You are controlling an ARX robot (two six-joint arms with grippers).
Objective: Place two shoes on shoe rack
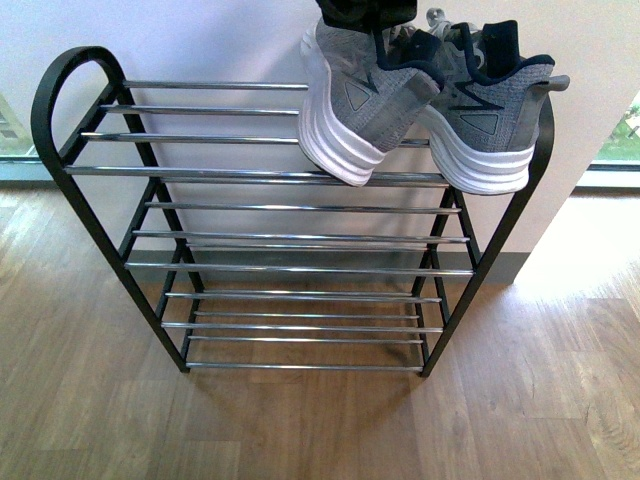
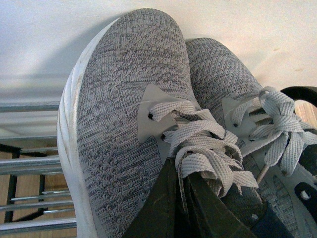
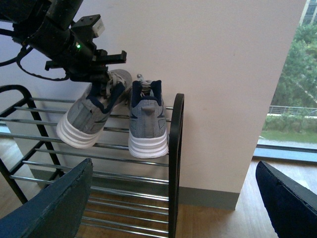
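1. One black shoe rack (image 1: 75, 190) has two sneakers at the right end of its top tier.
2. The left gripper (image 3: 101, 79) is clamped on the tilted grey sneaker (image 1: 365, 110) at its tongue.
3. The level grey sneaker (image 1: 480, 120) rests just right of it.
4. The right gripper (image 3: 173, 163) is spread wide and holds nothing.

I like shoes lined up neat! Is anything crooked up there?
Yes. The held shoe is tipped, its heel hanging past the shoe rack's front bar, gripped by the left hand. The other shoe sits level.
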